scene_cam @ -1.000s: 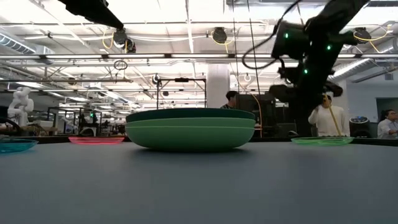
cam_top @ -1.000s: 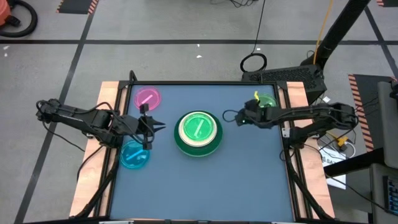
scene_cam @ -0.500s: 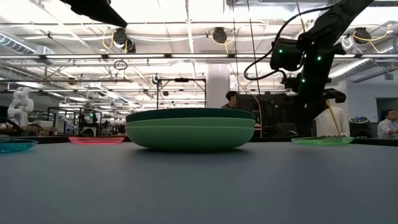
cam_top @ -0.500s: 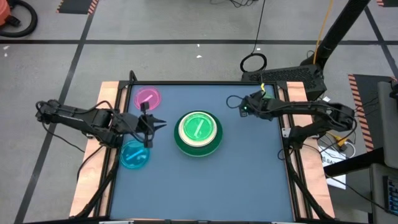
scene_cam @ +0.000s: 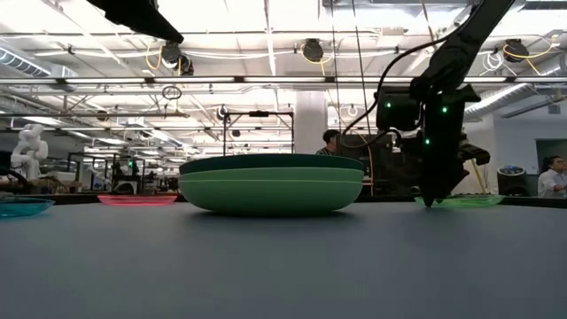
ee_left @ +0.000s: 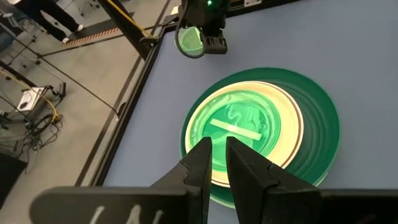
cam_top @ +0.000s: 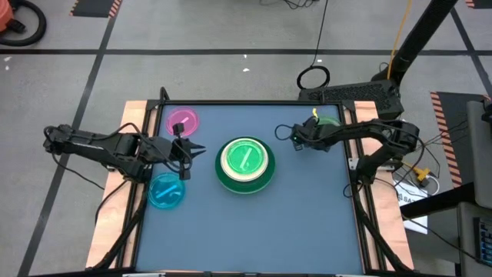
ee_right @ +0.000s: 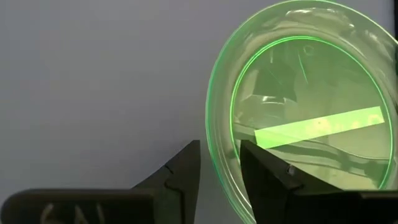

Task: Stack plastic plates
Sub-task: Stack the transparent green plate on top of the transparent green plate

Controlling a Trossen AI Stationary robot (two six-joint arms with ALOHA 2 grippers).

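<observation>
A stack (cam_top: 246, 163) of large green plates and a cream plate, topped by a small green striped plate (ee_left: 239, 127), sits mid-table. A second small translucent green striped plate (ee_right: 311, 124) lies flat near the far right corner (cam_top: 330, 121). My right gripper (ee_right: 221, 149) points down at that plate's rim on the side facing the stack (scene_cam: 431, 202). It is open, with one finger outside the rim and one inside, and I see no touch. My left gripper (ee_left: 218, 146) hangs slightly open left of the stack (cam_top: 196, 152), holding nothing.
A pink plate (cam_top: 183, 121) lies near the far left corner, and a blue plate (cam_top: 166, 191) lies at the left edge under the left arm. Wooden rails (cam_top: 134, 115) border both sides of the table. Blue tabletop (cam_top: 254, 231) stretches in front of the stack. People stand in the room behind.
My right gripper has shifted a little near the far right corner. It has then dropped from well above the table to table height at the green plate's rim, pointing down. The plates have stayed where they were.
</observation>
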